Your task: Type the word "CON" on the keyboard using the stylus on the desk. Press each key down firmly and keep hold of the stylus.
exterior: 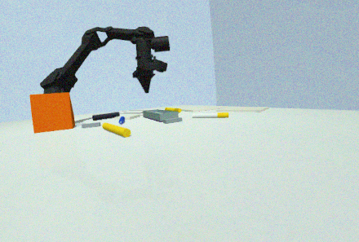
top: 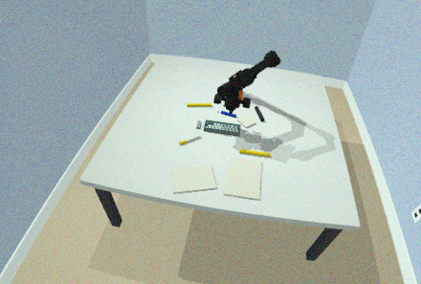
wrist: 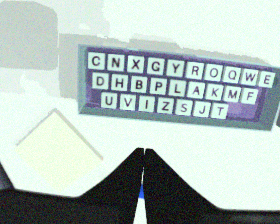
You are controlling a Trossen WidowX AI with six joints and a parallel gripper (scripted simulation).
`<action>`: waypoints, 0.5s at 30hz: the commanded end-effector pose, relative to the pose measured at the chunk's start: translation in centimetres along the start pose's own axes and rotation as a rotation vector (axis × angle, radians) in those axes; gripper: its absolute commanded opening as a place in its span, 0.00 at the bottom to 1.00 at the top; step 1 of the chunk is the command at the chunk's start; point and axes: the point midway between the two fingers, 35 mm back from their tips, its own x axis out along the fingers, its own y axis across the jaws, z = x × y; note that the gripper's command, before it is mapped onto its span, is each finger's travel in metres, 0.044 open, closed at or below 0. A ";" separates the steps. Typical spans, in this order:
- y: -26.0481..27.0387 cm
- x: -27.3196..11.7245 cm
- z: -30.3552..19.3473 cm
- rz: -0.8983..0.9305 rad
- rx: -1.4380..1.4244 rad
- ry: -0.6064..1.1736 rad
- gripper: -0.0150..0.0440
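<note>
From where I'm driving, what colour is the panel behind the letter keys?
Purple, inside the keyboard's grey-green frame; the wrist view shows it best.

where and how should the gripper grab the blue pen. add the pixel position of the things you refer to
Probably best around the middle of its barrel, coming straight down from above, with one finger on each long side. The blue pen [top: 229, 114] [exterior: 121, 120] [wrist: 141, 191] is slim and lies flat on the desk [top: 144, 112] [exterior: 183, 185]. The gripper [top: 231, 112] [exterior: 147, 92] [wrist: 143, 154] already points down but is shut, so open it first.
</note>
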 end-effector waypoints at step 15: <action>0.0 0.0 0.0 0.000 0.000 0.000 0.25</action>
